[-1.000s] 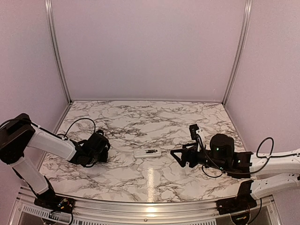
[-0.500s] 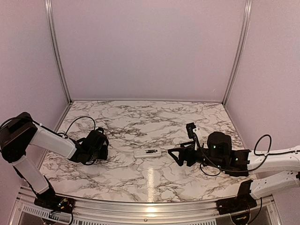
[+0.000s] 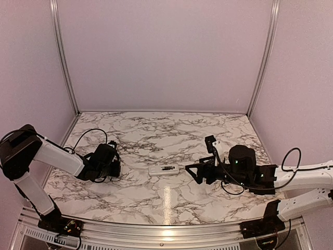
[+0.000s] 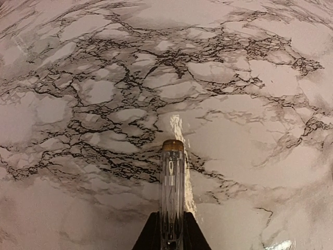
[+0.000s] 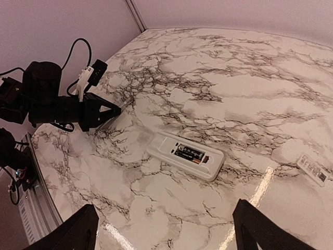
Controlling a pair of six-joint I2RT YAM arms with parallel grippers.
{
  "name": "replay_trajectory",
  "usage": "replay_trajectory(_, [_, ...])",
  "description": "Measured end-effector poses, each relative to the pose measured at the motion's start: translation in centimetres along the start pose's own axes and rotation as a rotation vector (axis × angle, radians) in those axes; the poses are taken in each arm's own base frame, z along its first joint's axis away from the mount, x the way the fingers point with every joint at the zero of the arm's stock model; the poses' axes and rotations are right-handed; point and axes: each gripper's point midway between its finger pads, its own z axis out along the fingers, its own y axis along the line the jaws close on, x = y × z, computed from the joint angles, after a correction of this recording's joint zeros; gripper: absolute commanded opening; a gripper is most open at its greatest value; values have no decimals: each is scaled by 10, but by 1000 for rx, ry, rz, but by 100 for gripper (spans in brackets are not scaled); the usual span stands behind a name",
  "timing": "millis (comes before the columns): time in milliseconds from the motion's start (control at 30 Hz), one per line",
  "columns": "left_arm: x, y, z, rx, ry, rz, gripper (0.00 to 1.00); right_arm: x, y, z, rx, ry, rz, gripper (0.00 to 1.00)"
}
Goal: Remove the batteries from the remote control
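Observation:
The white remote control point(image 3: 166, 169) lies in the middle of the marble table, its open recess facing up. In the right wrist view the remote point(image 5: 169, 146) shows a dark battery point(image 5: 189, 152) with an orange end lying in the recess. My left gripper point(image 4: 173, 216) is shut on a second battery point(image 4: 173, 177), a glossy cylinder with a brownish tip, held low over the table; in the top view it point(image 3: 117, 167) sits left of the remote. My right gripper point(image 3: 193, 175) is open and empty just right of the remote, with both fingers spread wide point(image 5: 166, 229).
A thin pale flat strip point(image 5: 312, 169) lies on the table to the right of the remote, close to my right finger. The left arm and its cable point(image 5: 52, 99) fill the far left of the right wrist view. Metal frame posts point(image 3: 62, 57) stand at the table's back corners.
My right gripper has crept left, closer to the remote. My left gripper has stayed in about the same place and has just closed on the battery.

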Motion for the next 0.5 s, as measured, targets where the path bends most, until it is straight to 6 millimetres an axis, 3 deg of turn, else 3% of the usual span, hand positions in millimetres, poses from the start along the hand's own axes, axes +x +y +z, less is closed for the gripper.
replay_trajectory(233, [-4, -21, -10, 99, -14, 48, 0, -17, 6, 1, 1, -24, -2, 89])
replay_trajectory(500, [-35, -55, -47, 294, -172, 86, 0, -24, 7, 2, 22, -6, -5, 89])
